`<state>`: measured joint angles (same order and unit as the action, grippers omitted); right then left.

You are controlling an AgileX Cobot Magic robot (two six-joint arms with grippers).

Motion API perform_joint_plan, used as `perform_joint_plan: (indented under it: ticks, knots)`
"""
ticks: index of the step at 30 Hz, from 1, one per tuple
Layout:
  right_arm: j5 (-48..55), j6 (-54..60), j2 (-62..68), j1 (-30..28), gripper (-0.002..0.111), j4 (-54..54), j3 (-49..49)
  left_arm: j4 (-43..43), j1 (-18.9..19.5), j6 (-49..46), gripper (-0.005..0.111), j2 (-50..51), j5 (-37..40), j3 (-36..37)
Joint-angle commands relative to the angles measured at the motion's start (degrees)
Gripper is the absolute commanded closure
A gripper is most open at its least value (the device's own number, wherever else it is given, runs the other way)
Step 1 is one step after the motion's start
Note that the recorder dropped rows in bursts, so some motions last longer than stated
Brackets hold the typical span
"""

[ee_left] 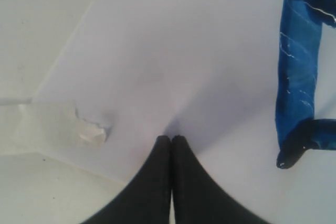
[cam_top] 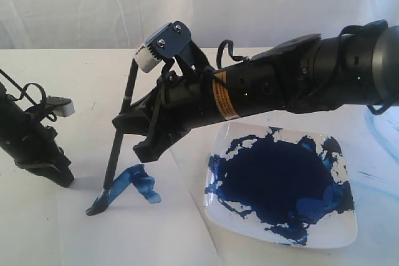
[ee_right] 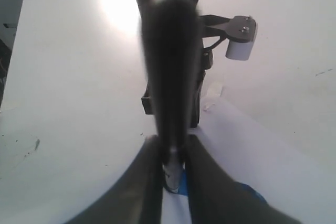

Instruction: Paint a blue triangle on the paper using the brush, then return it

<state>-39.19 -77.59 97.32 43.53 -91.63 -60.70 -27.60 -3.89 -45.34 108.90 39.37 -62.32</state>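
Right gripper (cam_top: 124, 130) pinching brush (cam_top: 119, 135), tip on paper (cam_top: 131, 228); left gripper (ee_left: 171, 145) pressed together on paper.

Brush near upright, slightly tilted, held mid-handle by the right fingers; silver ferrule low, blue-stained bristles touching the sheet at the lower left end of the triangle (cam_top: 134, 184). Triangle: rough A-like blue strokes on the paper, just left of the plate (cam_top: 346, 232), apart from it. Plate holds a dark navy paint pool with white gaps; right arm reaches over its upper left edge. Left gripper rests at the paper's left side, well apart from the brush, fingers meeting with nothing between. Left wrist view: blue stroke (ee_left: 298, 66) near the closed tips; torn tape (ee_left: 58, 129) at the paper's corner. Right wrist view: handle (ee_right: 170, 77) fills centre, blurred, clamped between both fingers.
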Motion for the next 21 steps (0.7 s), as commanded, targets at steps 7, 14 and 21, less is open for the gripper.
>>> perform_joint_plan:
  ticks: [7, 14, 21]
  knots:
    - [5.1, -8.6, -4.1, -0.1, 0.108, -8.3, -0.1, -0.1, -0.1, 0.3, 0.107, -0.4, 1.1, 0.6]
    - [4.2, -11.6, -5.3, -0.1, 0.108, -8.3, -0.1, -0.1, -0.1, 0.3, 0.107, -0.4, 1.1, 0.6]
    - [-0.8, -14.8, -7.0, -0.1, 0.108, -8.3, -0.1, -0.1, -0.1, 0.3, 0.107, -0.4, 1.1, 0.6]
